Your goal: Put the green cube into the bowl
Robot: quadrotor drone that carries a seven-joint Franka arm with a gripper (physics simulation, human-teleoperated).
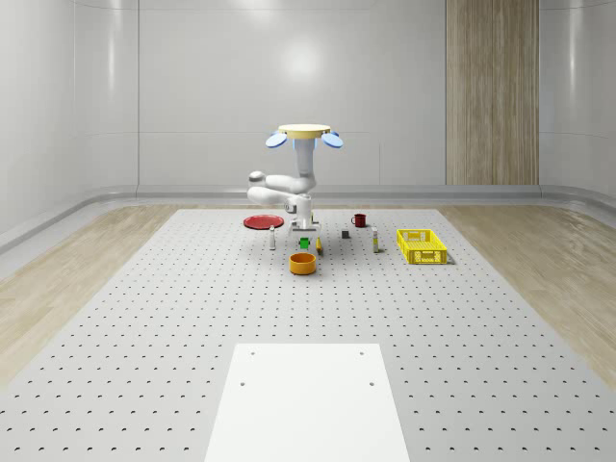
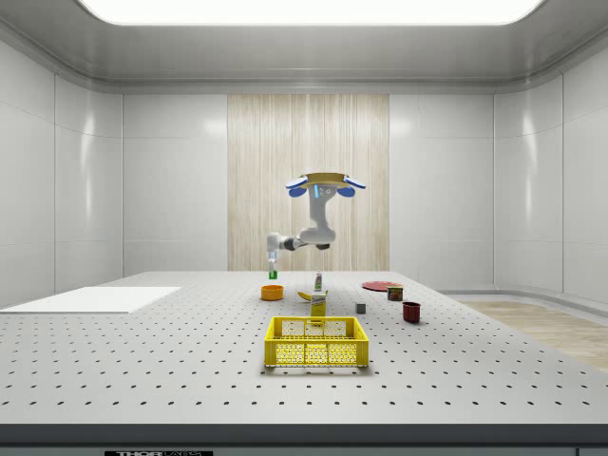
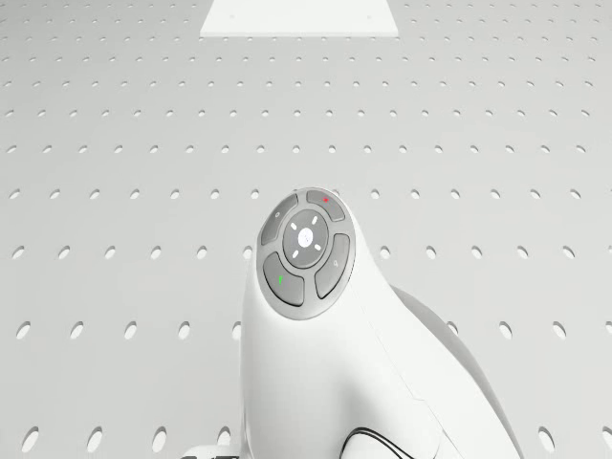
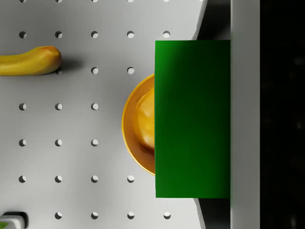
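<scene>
Clamped on the green cube point(image 4: 193, 119), our gripper point(image 1: 304, 241) hangs over the orange bowl point(image 1: 302, 264), which sits low of centre in the whole-scene view. In the wrist view the cube takes up the right-of-centre part of the frame, pressed against a pale finger point(image 4: 245, 114) on its right edge, and the bowl's rim and hollow curve out from behind its left side. So the bowl lies under the cube but looks offset toward the frame's left; we judge that the cube is already lined up and only needs lowering before letting go. The side view shows the cube point(image 2: 273, 275) just above the bowl point(image 2: 273, 293), not touching it.

Our drone point(image 1: 304, 135) hovers above the table point(image 1: 144, 318), behind the bowl in the whole-scene view, the arm reaching down and forward.

As for containers: what we see of the bowl's hollow holds nothing. The yellow crate point(image 1: 422, 245), right of centre, looks empty in both fixed views. A banana point(image 4: 29, 60) lies at the wrist view's upper left, apart from the bowl.
</scene>
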